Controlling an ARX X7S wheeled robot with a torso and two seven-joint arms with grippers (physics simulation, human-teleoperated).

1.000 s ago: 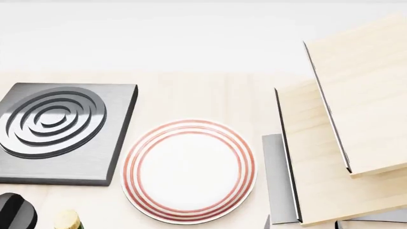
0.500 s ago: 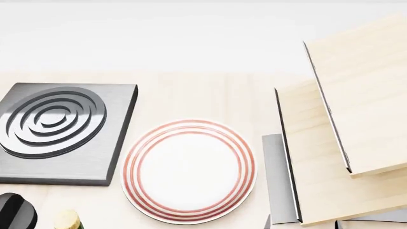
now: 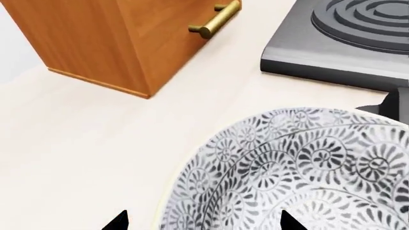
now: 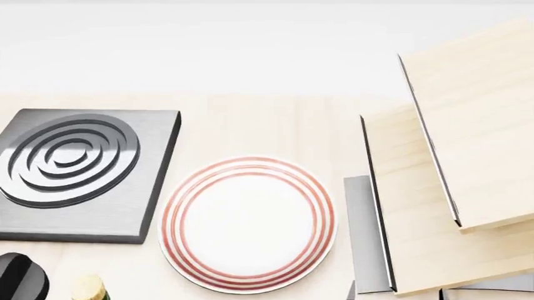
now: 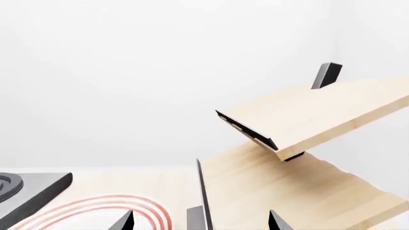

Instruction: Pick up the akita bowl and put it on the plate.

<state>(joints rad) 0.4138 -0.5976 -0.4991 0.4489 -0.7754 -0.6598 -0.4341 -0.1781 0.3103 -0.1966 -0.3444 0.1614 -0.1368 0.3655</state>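
Broadly, a pale wooden table (image 4: 276, 125) is seen from the head view, with everything else laid out on it. Largest upon it is a two-tiered light wood shelf (image 4: 467, 162), set at the right on dark metal brackets; the same shelf (image 5: 307, 143) is seen at an angle in the right wrist view. Next in size is a square grey stove burner (image 4: 84, 175) with raised concentric rings, placed at the left, just beside the plate (image 4: 247, 224). The plate, white with red rings around its rim, lies flat between the burner and the shelf, and nothing is seen resting on it. In the left wrist view, an orange-brown wooden cabinet (image 3: 121, 38) with a brass handle (image 3: 217, 19) is shown standing on the table, apart from the burner (image 3: 345, 43).

The akita bowl (image 3: 300, 172), patterned in dense grey-black florals, is shown only in the left wrist view, upright on the table near the burner's corner and close under the left gripper (image 3: 201, 223). That gripper's two dark fingertips are seen spread wide, one outside the bowl's rim and one over its inside, with nothing clamped. The right gripper (image 5: 198, 223) is likewise shown with its tips well apart and empty, raised above the table near the plate's edge (image 5: 102, 208).
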